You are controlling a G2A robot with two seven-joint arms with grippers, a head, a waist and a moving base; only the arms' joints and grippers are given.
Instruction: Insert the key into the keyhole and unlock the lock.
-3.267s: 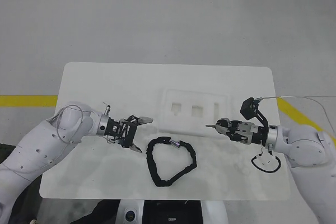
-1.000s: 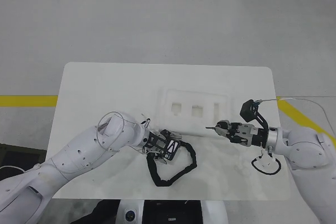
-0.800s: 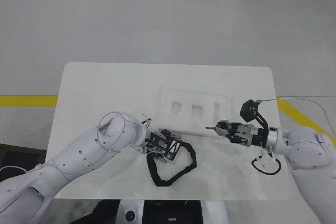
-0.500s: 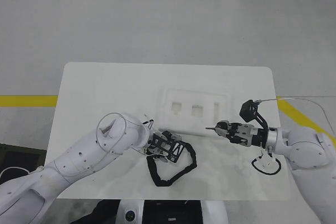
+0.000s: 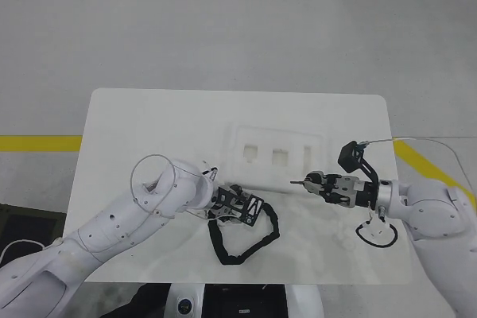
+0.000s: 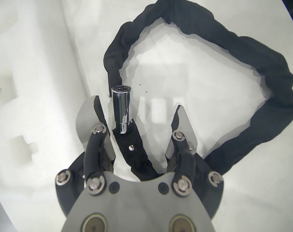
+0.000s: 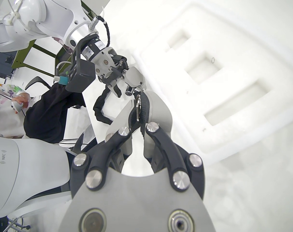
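Note:
A black fabric-sleeved chain lock (image 5: 221, 248) lies looped near the table's front edge. Its chrome lock cylinder (image 6: 121, 108) points its keyhole end away from my left wrist. My left gripper (image 6: 136, 105) is open and straddles that cylinder, which lies close to one finger; in the top view this gripper (image 5: 242, 208) sits at the loop's top. My right gripper (image 7: 140, 102) is shut on the key (image 7: 138, 105), held above the table right of the lock. In the top view the key tip (image 5: 296, 182) points left towards the lock.
A white foam tray (image 5: 318, 147) with three pockets lies behind the lock, close to both grippers. A thin black loop (image 5: 376, 242) hangs beneath my right wrist. The white table (image 5: 143, 127) has free room at the left and back.
My left arm has come in from the left over the lock head, then turned its wrist slightly while straddling the cylinder. The right arm with the key has stayed put.

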